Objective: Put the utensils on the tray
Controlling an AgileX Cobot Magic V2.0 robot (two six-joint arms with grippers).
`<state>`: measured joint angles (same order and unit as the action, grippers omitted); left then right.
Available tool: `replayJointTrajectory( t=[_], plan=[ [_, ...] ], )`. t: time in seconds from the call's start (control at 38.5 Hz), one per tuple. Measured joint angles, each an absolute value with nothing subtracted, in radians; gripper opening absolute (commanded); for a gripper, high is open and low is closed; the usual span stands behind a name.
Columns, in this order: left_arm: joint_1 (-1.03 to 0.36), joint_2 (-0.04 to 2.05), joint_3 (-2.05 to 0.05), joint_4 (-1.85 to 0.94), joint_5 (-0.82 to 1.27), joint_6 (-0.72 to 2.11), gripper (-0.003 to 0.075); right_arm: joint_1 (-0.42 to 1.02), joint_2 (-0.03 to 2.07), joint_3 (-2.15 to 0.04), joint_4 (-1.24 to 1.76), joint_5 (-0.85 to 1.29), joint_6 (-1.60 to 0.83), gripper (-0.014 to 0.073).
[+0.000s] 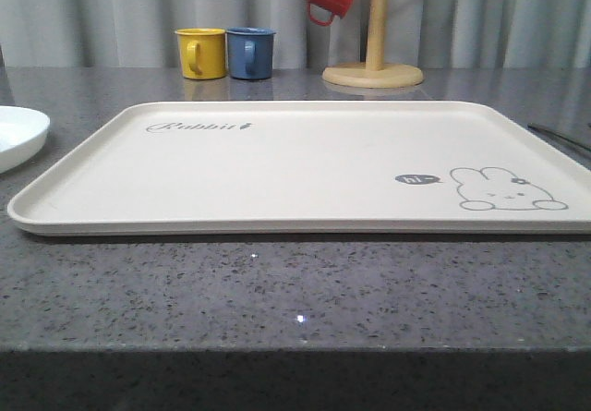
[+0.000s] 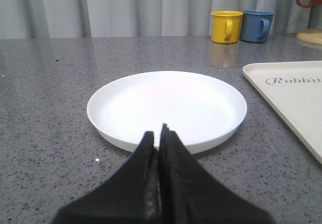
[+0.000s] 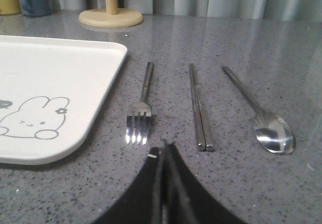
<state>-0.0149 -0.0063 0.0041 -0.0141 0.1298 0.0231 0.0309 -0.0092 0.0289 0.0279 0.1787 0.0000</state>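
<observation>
A grey speckled counter carries the tray at frame centre, bare. The plate lies before the left gripper, and the fork, chopsticks and spoon before the right gripper. Both jaws are pressed together. Nothing seems started; next, one gripper must spread and descend.
</observation>
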Motion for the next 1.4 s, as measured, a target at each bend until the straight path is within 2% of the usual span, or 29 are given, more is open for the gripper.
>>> replayJointTrajectory(
  t=[1.19,1.32,1.4],
  plan=[
    [-0.015,-0.006,0.004,-0.014,0.125,0.023,-0.0018,0.031,-0.009,0.029,0.028,0.179,0.000,-0.0110],
    [-0.015,-0.006,0.004,-0.012,0.050,0.023,-0.0018,0.031,-0.009,0.029,0.028,0.138,0.000,-0.0110],
    [-0.015,-0.006,0.004,-0.012,-0.091,0.023,-0.0018,0.031,-0.009,0.027,0.031,0.102,0.000,-0.0110]
  ],
)
